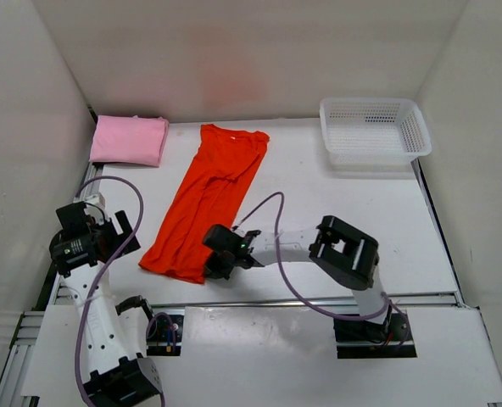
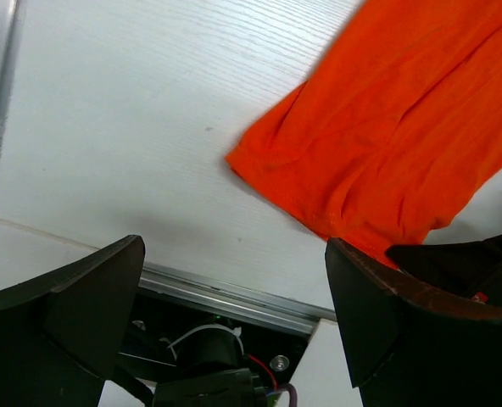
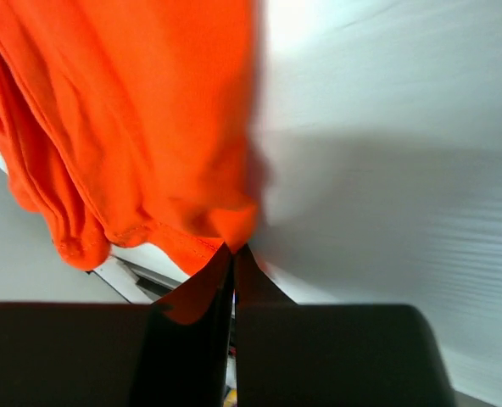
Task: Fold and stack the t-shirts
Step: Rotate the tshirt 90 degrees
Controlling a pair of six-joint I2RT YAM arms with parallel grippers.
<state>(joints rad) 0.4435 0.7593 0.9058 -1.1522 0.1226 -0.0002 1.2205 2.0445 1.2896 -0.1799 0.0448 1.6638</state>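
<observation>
two t-shirts show, pink t-shirt and orange-red t-shirt, with one basket and two arms, left arm and right arm.

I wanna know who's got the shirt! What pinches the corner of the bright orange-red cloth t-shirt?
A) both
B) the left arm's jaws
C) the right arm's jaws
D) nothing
C: the jaws of the right arm are shut on the hem corner of the bright orange-red cloth t-shirt; the left arm holds its jaws open, apart from it.
</observation>
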